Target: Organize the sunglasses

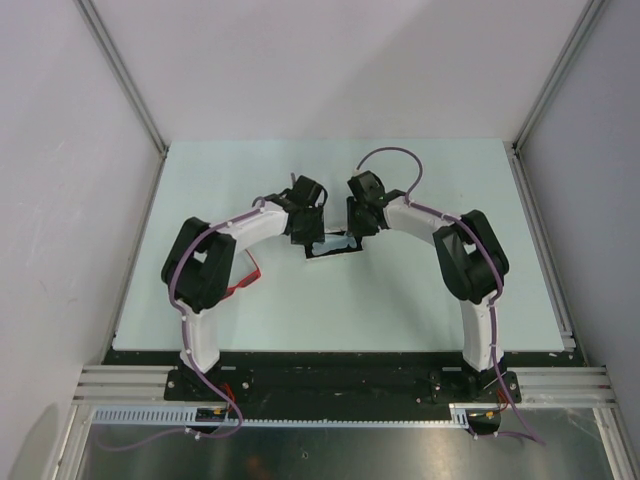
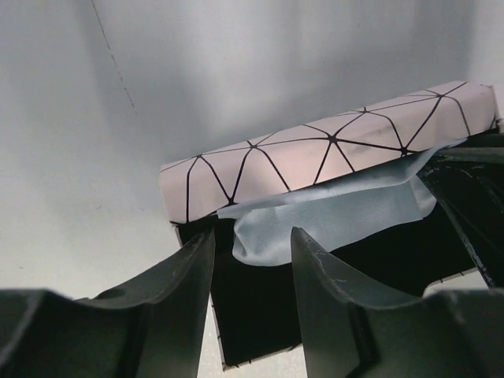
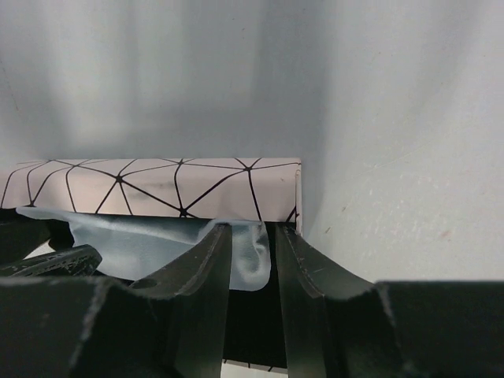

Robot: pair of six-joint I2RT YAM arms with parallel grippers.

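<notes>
Red first: find the sunglasses (image 1: 247, 278) low on the left of the counter (image 1: 400, 310), tucked against the elbow of the left arm (image 1: 200, 265) and mostly hidden by it. Seem to slant, long axis running from near-left to far-right, though cannot say for sure.

Moving right, meet the left end effector (image 2: 252, 240), fingers parted with nothing between them, poised at the open white patterned case (image 2: 331, 150), where a light-blue cloth (image 2: 339, 209) drapes over the dark inside.

Further right, see the right end effector (image 3: 252, 232), parted more narrowly, cloth edge showing at its tips, not clamped.

Judging ahead: must reach back and left, well away from the case; favour the left arm as nearer.
</notes>
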